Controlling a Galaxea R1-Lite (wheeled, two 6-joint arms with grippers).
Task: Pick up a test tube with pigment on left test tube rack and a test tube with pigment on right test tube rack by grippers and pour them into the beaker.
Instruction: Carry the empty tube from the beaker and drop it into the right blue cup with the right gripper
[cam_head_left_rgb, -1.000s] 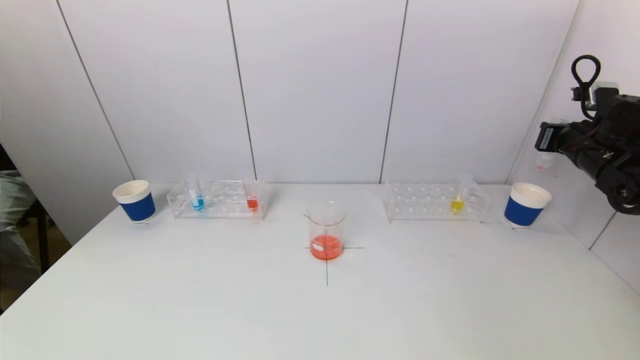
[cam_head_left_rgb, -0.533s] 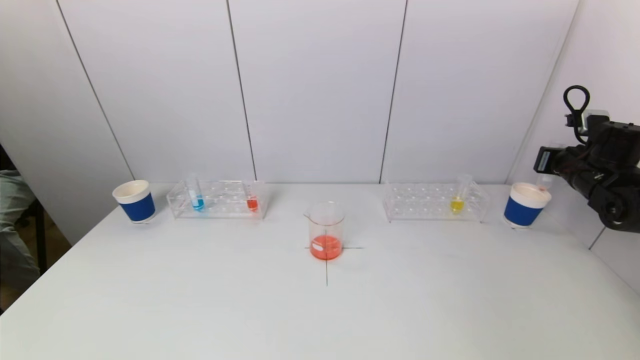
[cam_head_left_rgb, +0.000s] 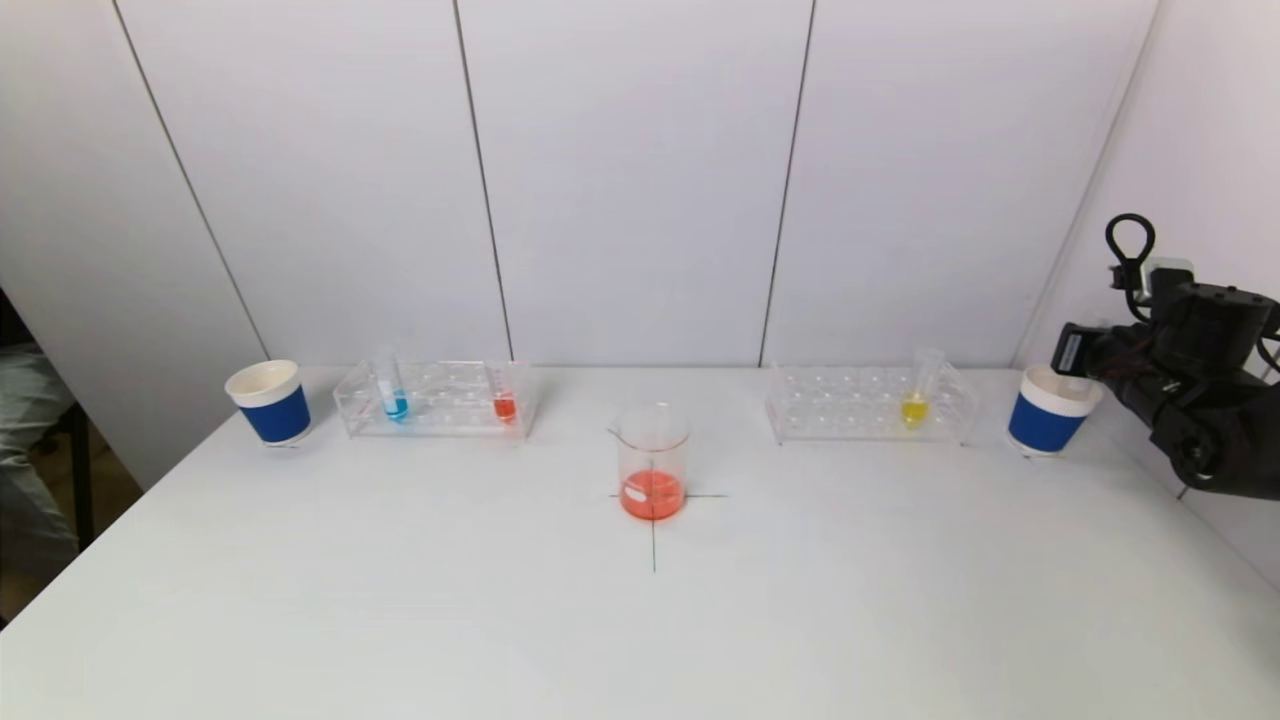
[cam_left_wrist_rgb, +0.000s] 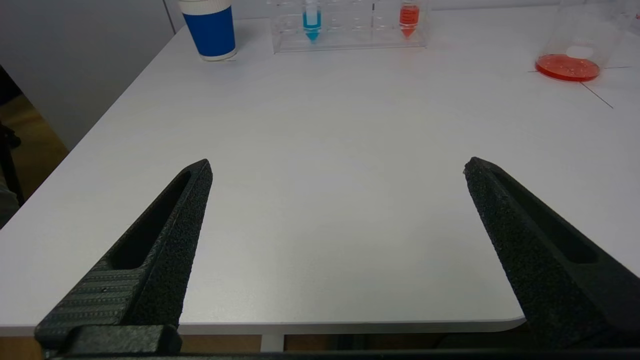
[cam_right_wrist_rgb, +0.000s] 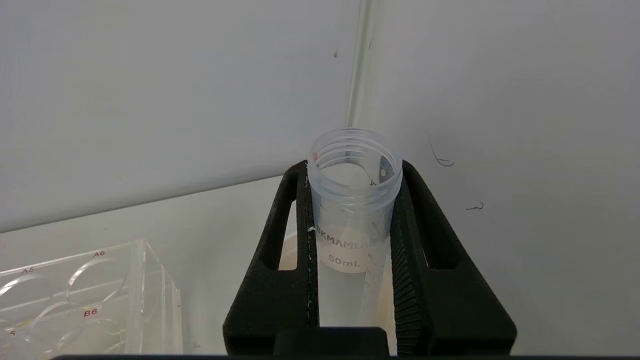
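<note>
Test tube of clear, threaded plastic (cam_head_left_rgb: 1085, 345) hangs over the far-right blue paper cup (cam_head_left_rgb: 1047, 420) in the head view. Left hand (cam_left_wrist_rgb: 337, 167) gapes, idle. Right hand (cam_right_wrist_rgb: 352, 200) clamps it below its rim: light, slick, seemingly emptied.

The worktop (cam_head_left_rgb: 400, 620) is a white, matte rectangular surface with a rounded near corner visible in the left wrist view. A thin black cross (cam_head_left_rgb: 654, 520) is drawn near its centre. Behind it stands a back wall (cam_head_left_rgb: 630, 180) of pale grey-white panels divided by narrow dark vertical seams. A similar side wall (cam_head_left_rgb: 1190, 120) meets it at the right corner. At the far left, beyond the worktop edge, a strip of brown floor (cam_head_left_rgb: 110, 500) and a dark frame or leg (cam_head_left_rgb: 85, 480) are visible. Lighting is even and diffuse, casting only soft shadows.
</note>
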